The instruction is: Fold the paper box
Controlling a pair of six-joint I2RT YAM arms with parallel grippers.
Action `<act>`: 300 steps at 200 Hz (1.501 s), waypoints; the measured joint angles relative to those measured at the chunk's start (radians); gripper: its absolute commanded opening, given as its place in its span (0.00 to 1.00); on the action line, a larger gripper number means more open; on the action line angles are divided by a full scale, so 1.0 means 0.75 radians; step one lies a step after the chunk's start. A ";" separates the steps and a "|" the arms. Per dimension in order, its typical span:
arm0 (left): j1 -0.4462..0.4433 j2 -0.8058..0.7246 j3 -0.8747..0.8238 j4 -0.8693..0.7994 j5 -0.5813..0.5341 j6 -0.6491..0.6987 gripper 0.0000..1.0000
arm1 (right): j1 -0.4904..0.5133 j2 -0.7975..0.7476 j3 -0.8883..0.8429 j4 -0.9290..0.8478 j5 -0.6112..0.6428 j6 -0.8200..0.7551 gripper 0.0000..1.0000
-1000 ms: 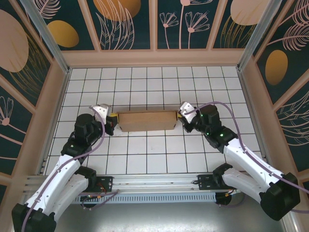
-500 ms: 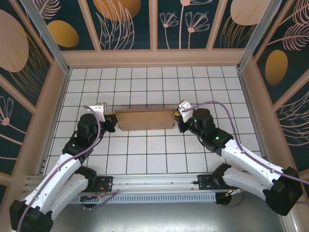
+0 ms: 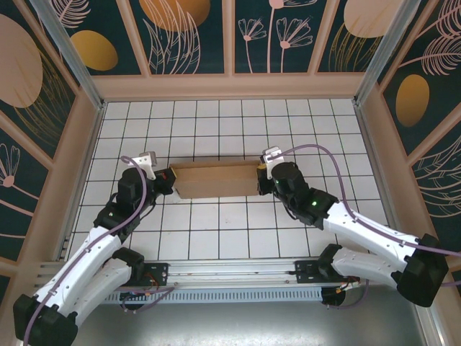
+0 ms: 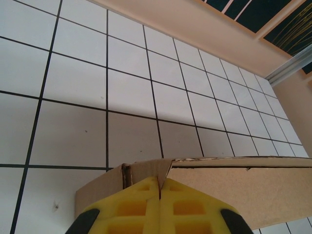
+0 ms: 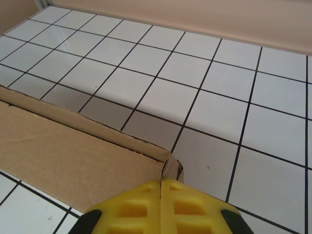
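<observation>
The paper box [image 3: 216, 180] is a long brown cardboard shape held up above the middle of the tiled floor, with its side walls folded up. My left gripper [image 3: 171, 179] is shut, and its yellow tips touch the box's left end. In the left wrist view, the left gripper [image 4: 160, 181] meets a folded corner flap of the box [image 4: 234, 190]. My right gripper [image 3: 261, 176] is shut at the box's right end. In the right wrist view, the right gripper [image 5: 160, 183] touches the creased corner of the box [image 5: 73, 151]. Cardboard is seen clamped between each pair of jaws.
White tiles with black lines cover the floor [image 3: 216, 122] on all sides of the box. Tan walls [image 3: 230, 86] enclose the back and both sides. A metal rail [image 3: 230, 270] runs along the near edge, where the arm bases are bolted.
Both grippers have turned at the box ends, and the right arm has swung left. The box has stayed in about the same place. Both jaws have stayed shut.
</observation>
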 measured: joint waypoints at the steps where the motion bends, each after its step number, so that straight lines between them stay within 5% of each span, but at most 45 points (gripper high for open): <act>1: 0.000 0.003 0.003 -0.003 0.000 -0.001 0.00 | 0.000 0.001 0.002 -0.001 0.001 0.003 0.00; 148: 0.001 0.044 0.065 -0.093 -0.016 -0.015 0.00 | -0.002 0.190 0.209 -0.205 0.044 0.379 0.00; 300: -0.012 0.036 0.072 -0.119 -0.027 0.002 0.00 | -0.002 0.147 0.134 -0.135 0.073 0.232 0.00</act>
